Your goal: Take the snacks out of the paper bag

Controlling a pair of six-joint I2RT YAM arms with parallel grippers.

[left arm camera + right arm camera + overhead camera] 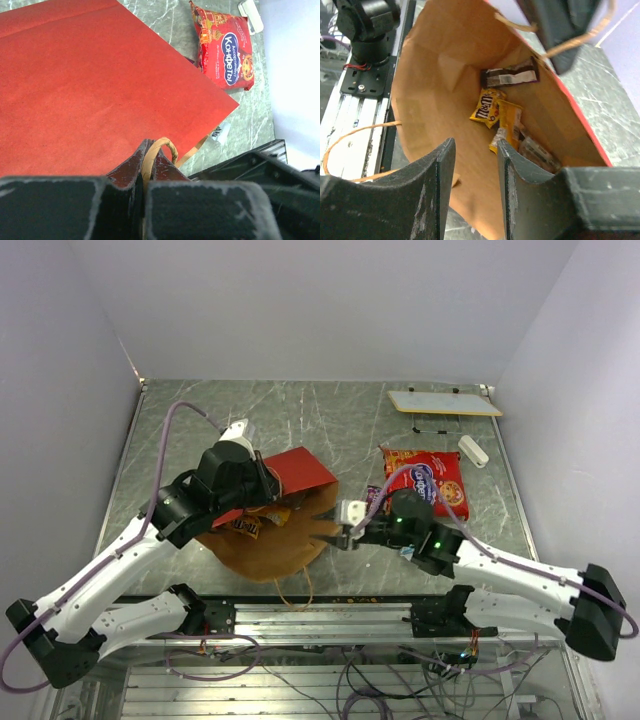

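Note:
The paper bag (290,475) lies on its side, red outside, brown inside (445,90), mouth toward the right arm. My left gripper (150,150) is shut on a tan loop handle (165,146) and holds the bag's upper side up. My right gripper (475,150) is open and empty at the bag's mouth (345,538). Inside lie yellow packets (490,107), a dark wrapper (512,77) and a silvery wrapper (537,152). A big red packet with a blue logo (425,478) lies on the table outside the bag, also in the left wrist view (225,42).
A flat white board (443,402) lies at the back right, a small white cylinder (473,450) next to the red packet. The bag's other handle (295,592) trails over the metal rail (330,618) at the near edge. Walls close both sides.

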